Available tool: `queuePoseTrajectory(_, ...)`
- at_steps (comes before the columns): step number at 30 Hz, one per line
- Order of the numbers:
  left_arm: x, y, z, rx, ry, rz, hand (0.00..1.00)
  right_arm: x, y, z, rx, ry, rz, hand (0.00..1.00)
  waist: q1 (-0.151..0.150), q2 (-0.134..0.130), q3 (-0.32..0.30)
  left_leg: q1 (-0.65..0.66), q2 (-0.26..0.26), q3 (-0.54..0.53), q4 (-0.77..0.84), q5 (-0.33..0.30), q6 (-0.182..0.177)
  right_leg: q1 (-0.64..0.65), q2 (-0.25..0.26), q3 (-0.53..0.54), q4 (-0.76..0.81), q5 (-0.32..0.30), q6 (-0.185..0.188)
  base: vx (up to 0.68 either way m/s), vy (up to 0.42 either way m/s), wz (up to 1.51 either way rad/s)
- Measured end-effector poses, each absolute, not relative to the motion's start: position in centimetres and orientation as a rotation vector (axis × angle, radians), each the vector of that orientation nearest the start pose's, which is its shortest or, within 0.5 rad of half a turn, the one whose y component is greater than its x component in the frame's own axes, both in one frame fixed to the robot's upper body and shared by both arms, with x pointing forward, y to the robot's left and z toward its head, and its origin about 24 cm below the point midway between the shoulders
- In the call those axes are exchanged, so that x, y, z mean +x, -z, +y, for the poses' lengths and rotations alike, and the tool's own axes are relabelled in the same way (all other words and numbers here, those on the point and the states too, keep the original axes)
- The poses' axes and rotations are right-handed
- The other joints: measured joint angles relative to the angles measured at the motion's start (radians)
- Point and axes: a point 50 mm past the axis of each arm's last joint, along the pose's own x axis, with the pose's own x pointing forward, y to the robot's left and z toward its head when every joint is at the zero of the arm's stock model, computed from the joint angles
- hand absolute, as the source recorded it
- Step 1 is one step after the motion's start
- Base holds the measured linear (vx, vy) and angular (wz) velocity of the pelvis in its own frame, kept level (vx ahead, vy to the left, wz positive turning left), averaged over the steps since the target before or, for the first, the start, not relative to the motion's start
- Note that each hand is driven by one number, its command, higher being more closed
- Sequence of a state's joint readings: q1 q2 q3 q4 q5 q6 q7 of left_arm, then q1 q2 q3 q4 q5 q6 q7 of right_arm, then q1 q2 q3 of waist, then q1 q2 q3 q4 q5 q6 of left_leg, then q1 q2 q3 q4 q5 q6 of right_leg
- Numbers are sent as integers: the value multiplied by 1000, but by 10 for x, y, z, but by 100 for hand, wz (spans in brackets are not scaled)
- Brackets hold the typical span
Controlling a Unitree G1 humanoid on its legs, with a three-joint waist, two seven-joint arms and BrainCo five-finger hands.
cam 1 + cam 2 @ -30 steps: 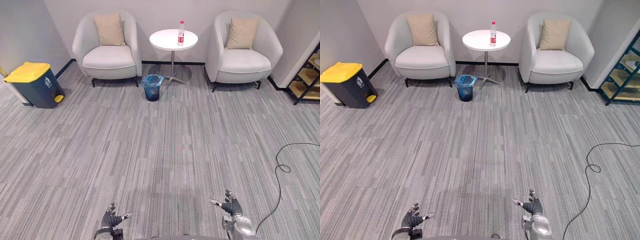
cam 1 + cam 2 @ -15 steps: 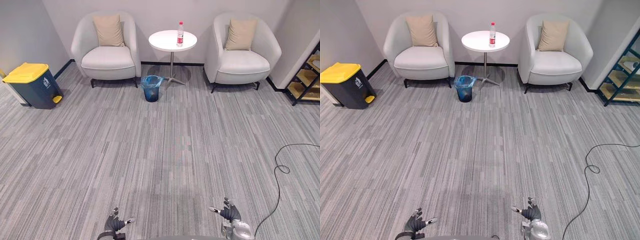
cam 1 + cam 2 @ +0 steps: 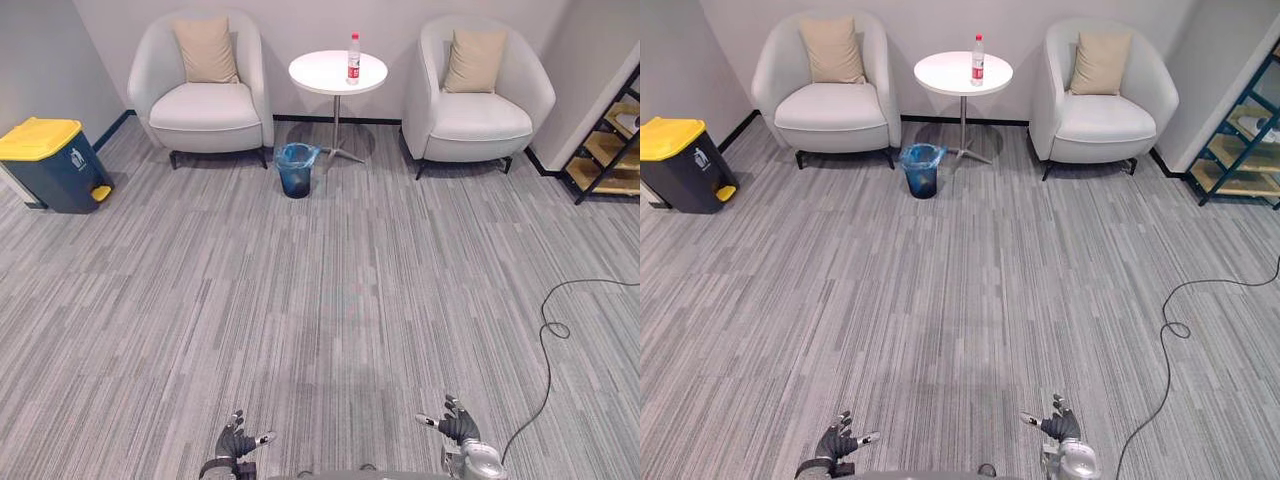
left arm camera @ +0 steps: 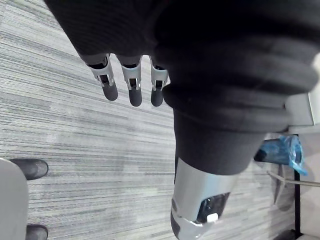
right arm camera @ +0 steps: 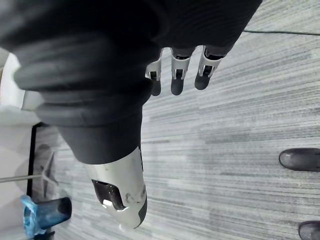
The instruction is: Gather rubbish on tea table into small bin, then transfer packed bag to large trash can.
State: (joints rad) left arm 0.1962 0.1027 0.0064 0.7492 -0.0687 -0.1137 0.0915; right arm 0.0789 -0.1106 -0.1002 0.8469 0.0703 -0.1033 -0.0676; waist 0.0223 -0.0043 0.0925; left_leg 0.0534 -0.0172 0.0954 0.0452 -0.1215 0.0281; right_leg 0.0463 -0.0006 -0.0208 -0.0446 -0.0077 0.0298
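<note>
Not started: clear red-labelled plastic bottle [image 3: 353, 57] on round white tabletop [image 3: 320, 73], far off; left hand [image 3: 236, 444] & right hand [image 3: 458, 430] slack, empty.

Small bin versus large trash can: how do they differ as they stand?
The small bin is round, open-topped and lined with a blue bag; the large trash can is boxy and dark blue, with its yellow lid shut. The small bin stands by the foot of the tea table; the large trash can stands off by the left wall. The small bin is plainly the lesser in bulk. Both stand upright on the carpet.
</note>
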Motion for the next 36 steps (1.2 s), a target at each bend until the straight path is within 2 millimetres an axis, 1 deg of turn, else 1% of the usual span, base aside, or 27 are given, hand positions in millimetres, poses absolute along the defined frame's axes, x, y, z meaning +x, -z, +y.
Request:
queuePoseTrajectory(4, 132, 123, 198, 58, -202, 752, 0, 158, 122, -218, -49, 258, 761, 0, 1, 22, 14, -45, 1, 23, 78, -55, 14, -62, -5, 23, 97, -53, 21, 50, 58, -18)
queuePoseTrajectory(5, 135, 120, 198, 58, -201, 733, 0, 161, 120, -218, -52, 262, 750, 0, 2, 23, 19, -54, -1, 28, 102, -79, 19, -89, -10, 24, 163, -91, 31, 68, 74, -14)
queuePoseTrajectory(6, 139, 119, 197, 56, -196, 722, 0, 164, 118, -218, -53, 264, 733, 0, 4, 24, 25, -58, -3, 35, 126, -104, 24, -129, -17, 19, 257, -133, 57, 64, 76, -17)
queuePoseTrajectory(7, 140, 118, 197, 53, -196, 719, 0, 167, 116, -217, -53, 263, 723, 0, 6, 25, 31, -59, -3, 41, 137, -110, 29, -152, -20, 16, 315, -150, 68, 36, 73, -22)
queuePoseTrajectory(8, 144, 117, 197, 54, -194, 708, 0, 172, 113, -217, -53, 259, 703, 0, 13, 27, 49, -45, -6, 45, 144, -132, 32, -219, -33, -17, 482, -173, 78, 40, 79, -11)
queuePoseTrajectory(10, 150, 114, 197, 58, -189, 688, 0, 172, 113, -217, -53, 260, 701, 0, 12, 20, 58, -21, -21, 33, 143, -143, 44, -288, -66, -66, 649, -180, 66, 159, 78, 14)
queuePoseTrajectory(11, 154, 110, 200, 71, -183, 667, 0, 171, 113, -217, -52, 260, 703, 0, 4, 7, 71, 12, -38, 15, 134, -150, 54, -334, -101, -111, 772, -199, 58, 291, 58, 27)
queuePoseTrajectory(13, 157, 107, 203, 78, -185, 654, 0, 172, 112, -217, -51, 262, 698, 0, -9, 15, 79, 40, -39, -13, 118, -151, 57, -352, -112, -152, 794, -231, 50, 279, 6, 38)
queuePoseTrajectory(14, 164, 104, 203, 74, -186, 633, 0, 177, 108, -219, -51, 264, 675, 0, -10, 16, 90, 69, -27, -21, 95, -152, 54, -369, -104, -185, 779, -255, 41, 274, -19, 34)
queuePoseTrajectory(16, 175, 98, 202, 60, -190, 601, 0, 186, 102, -222, -62, 263, 642, 0, -11, 33, 108, 100, 4, -29, 79, -164, 32, -414, -86, -243, 710, -260, 21, 433, -64, 16)
queuePoseTrajectory(17, 181, 95, 202, 61, -188, 580, 0, 191, 98, -226, -73, 263, 626, 0, -13, 57, 120, 119, 34, -32, 72, -175, 13, -445, -53, -263, 619, -240, 7, 451, -82, 14)
queuePoseTrajectory(18, 183, 94, 202, 63, -188, 573, 0, 193, 97, -227, -76, 263, 620, 0, -13, 63, 123, 128, 43, -36, 72, -181, 0, -453, -33, -266, 554, -206, 2, 436, -83, 23)
queuePoseTrajectory(19, 185, 92, 204, 66, -196, 564, 0, 190, 98, -228, -76, 269, 624, 0, -17, 48, 120, 152, 44, -41, 71, -193, -33, -454, -24, -264, 421, -95, -34, 535, -117, 36)
queuePoseTrajectory(20, 183, 90, 208, 74, -205, 555, 0, 185, 100, -228, -75, 271, 635, 0, -26, 17, 113, 180, 31, -44, 78, -220, -70, -453, -48, -265, 376, 58, -124, 546, -124, 27)
queuePoseTrajectory(21, 182, 92, 203, 54, -209, 563, 0, 186, 99, -231, -86, 273, 635, 0, -26, 44, 115, 187, 60, -49, 98, -231, -76, -454, -30, -282, 417, 29, -119, 550, -154, 31)
queuePoseTrajectory(22, 182, 91, 202, 51, -207, 555, 0, 191, 96, -228, -77, 268, 613, 0, -42, 48, 111, 142, 83, -52, 195, -223, -90, -437, -21, -299, 415, -16, -134, 526, -198, 16)
queuePoseTrajectory(23, 184, 91, 199, 41, -205, 552, 0, 194, 93, -226, -77, 262, 596, 0, -48, 53, 113, 82, 99, -46, 342, -205, -110, -405, 0, -306, 389, -35, -143, 536, -224, 23)
queuePoseTrajectory(24, 184, 91, 198, 37, -203, 552, 0, 196, 93, -225, -80, 254, 594, 0, -48, 55, 116, 39, 116, -39, 452, -176, -115, -374, 14, -309, 367, -44, -146, 434, -201, 4)
queuePoseTrajectory(25, 183, 92, 196, 32, -202, 556, 0, 196, 93, -222, -83, 243, 595, 0, -45, 55, 118, -25, 137, -37, 620, -106, -109, -313, 35, -307, 321, -47, -150, 516, -194, -2)
queuePoseTrajectory(26, 181, 93, 195, 28, -202, 562, 0, 194, 95, -217, -70, 229, 600, 0, -33, 53, 120, -97, 201, -4, 864, -105, -99, -200, 63, -299, 243, -50, -156, 504, -181, -7)
queuePoseTrajectory(27, 180, 94, 195, 26, -201, 564, 0, 195, 95, -215, -68, 226, 598, 0, -31, 50, 123, -123, 222, 19, 927, -108, -93, -158, 68, -291, 220, -51, -158, 495, -167, -19)
queuePoseTrajectory(29, 180, 93, 190, 11, -199, 559, 0, 198, 92, -214, -55, 236, 578, 0, -2, 41, 129, -219, 263, 83, 1021, -116, -79, -45, 67, -250, 144, -62, -152, 443, -111, -33)
queuePoseTrajectory(31, 179, 92, 191, 10, -201, 551, 0, 200, 90, -213, -48, 235, 567, 0, 7, 39, 132, -316, 262, 95, 983, -124, -71, 11, 64, -225, 95, -68, -147, 391, -14, -37)
queuePoseTrajectory(32, 180, 91, 191, 11, -202, 549, 0, 201, 90, -213, -41, 239, 566, 0, 22, 40, 133, -361, 251, 102, 913, -130, -70, 41, 50, -205, 78, -73, -134, 345, 83, -39)
queuePoseTrajectory(34, 179, 92, 190, 5, -204, 552, 0, 199, 91, -215, -25, 263, 576, 0, 25, 20, 146, -398, 191, 106, 719, -129, -71, 76, 11, -192, 73, -95, -107, 350, 129, -23)
queuePoseTrajectory(35, 179, 92, 187, -3, -202, 551, 0, 198, 92, -218, -17, 281, 578, 0, 26, 18, 147, -407, 144, 98, 530, -112, -83, 97, -14, -187, 67, -111, -86, 299, 141, -8)
queuePoseTrajectory(36, 179, 92, 186, -8, -201, 552, 0, 198, 92, -220, -14, 288, 580, 0, 29, 18, 147, -406, 125, 96, 422, -86, -97, 107, -19, -182, 58, -117, -77, 396, 202, -24)
